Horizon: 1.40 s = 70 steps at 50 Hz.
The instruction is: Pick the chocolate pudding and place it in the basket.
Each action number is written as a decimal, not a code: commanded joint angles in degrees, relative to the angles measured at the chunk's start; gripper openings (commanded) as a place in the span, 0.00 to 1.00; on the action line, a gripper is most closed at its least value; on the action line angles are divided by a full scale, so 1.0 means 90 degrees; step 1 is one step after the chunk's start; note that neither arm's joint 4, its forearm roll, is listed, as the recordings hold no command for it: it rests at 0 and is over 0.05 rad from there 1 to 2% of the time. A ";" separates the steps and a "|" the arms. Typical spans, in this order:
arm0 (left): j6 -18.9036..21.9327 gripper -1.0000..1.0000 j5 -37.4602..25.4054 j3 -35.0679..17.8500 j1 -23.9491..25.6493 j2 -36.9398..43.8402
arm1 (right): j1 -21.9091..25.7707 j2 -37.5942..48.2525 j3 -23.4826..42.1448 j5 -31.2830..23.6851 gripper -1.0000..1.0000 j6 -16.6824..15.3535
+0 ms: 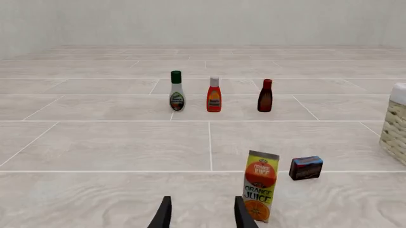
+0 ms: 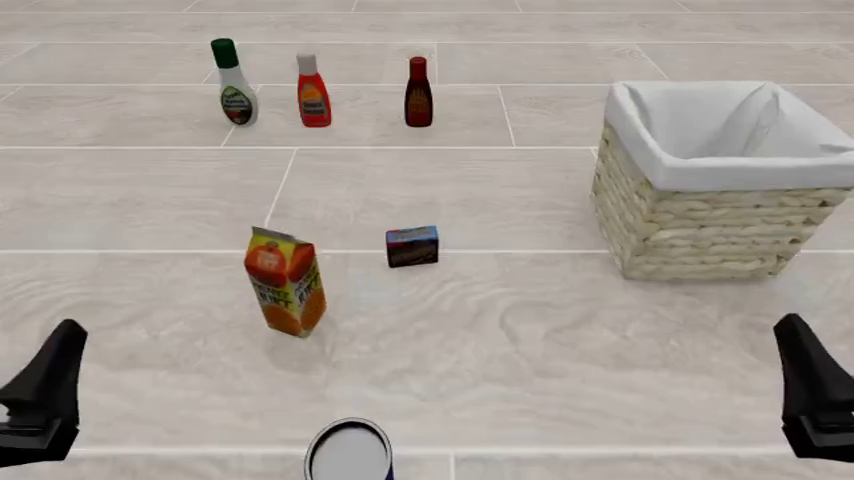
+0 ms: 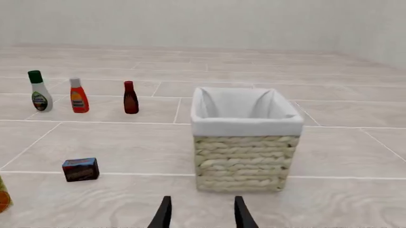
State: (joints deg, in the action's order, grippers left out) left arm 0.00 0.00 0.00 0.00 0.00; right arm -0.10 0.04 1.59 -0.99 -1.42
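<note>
Currently the chocolate pudding (image 2: 412,246) rests on the bench (image 2: 534,330), well apart from both arms, with the orange juice carton (image 2: 286,281) near it on the left and the basket (image 2: 721,180) farther off on the right. Three bottles stand in a row at the far side: a green-capped dressing bottle (image 2: 235,84), a red sauce bottle (image 2: 314,92) and a dark sauce bottle (image 2: 419,93).

The left end effector (image 1: 203,216) is open and empty, its fingers parted, as its wrist view shows; the right end effector (image 3: 203,213) is likewise open and holds nothing. Neither has approached the target, so the pick is judged not yet begun.

Risks from this position:
- A left-arm approach passes close to the juice carton; a sideways sweep could topple it onto the pudding
- The pudding is small and low; a descent off-centre could push it along the bench rather than grip it
- A carry path too low could strike the basket rim, which stands high above the bench
</note>
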 commanded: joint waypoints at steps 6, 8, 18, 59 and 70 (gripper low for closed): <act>0.0000 1.00 0.0000 0.0000 0.0000 0.0000 | 0.0296 -0.0002 -0.0157 0.0191 1.00 0.0143; 0.0000 1.00 0.0000 0.0000 0.0000 0.0000 | 0.0348 -0.0002 -0.0136 0.0147 1.00 0.0226; 0.0000 1.00 0.0000 0.0000 0.0000 0.0000 | 0.0806 0.0048 0.0097 0.0054 1.00 0.0042; 0.0000 1.00 0.0000 0.0000 0.0000 0.0000 | 0.2290 0.4778 0.0717 0.3290 1.00 -0.0351; 0.0000 1.00 0.0000 0.0000 0.0000 0.0000 | 0.2685 0.5586 0.1187 0.3551 1.00 -0.0457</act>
State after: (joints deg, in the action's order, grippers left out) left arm 0.00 0.00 0.00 0.00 0.00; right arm 21.13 43.77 9.05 28.42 -5.11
